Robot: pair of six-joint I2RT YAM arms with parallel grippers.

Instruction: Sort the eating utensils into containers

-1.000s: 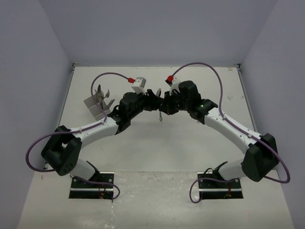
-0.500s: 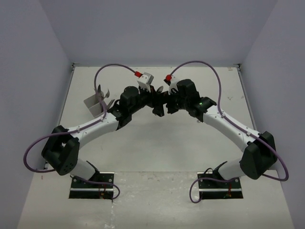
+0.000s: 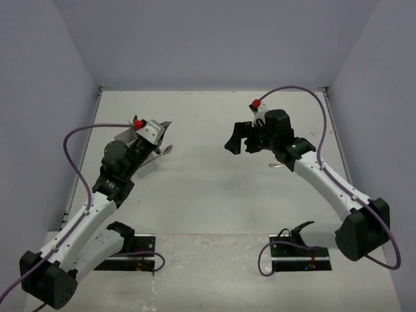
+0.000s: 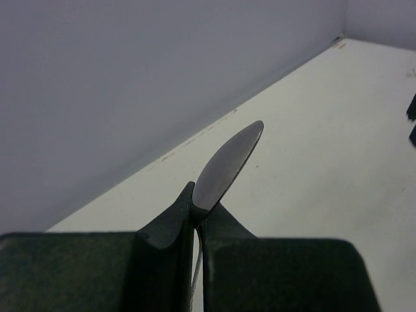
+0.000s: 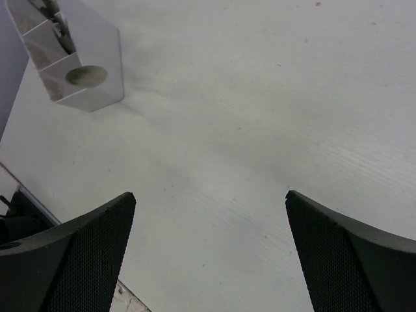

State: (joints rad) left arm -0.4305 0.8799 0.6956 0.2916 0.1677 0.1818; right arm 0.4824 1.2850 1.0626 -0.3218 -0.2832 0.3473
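It looks like a robotics lab test cell. A bare white surface (image 3: pixel 208 201) is boxed in by plain lavender-grey walls (image 3: pixel 208 39) at nine, twelve and three o'clock. At six o'clock, two white-and-black robot arms (image 3: pixel 91 208) are bolted to black base plates (image 3: pixel 117 260), trailing looped purple cables (image 3: pixel 292 88).

A dull silver utensil (image 4: pixel 224 166) shows between the left gripper's (image 4: pixel 198 218) black jaws. The right gripper's (image 5: pixel 209 195) black pads (image 5: pixel 84 260) bear a fine mesh pattern. Ahead of those jaws, a light grey container (image 5: pixel 91 45) stands on the off-white table (image 5: pixel 260 97).
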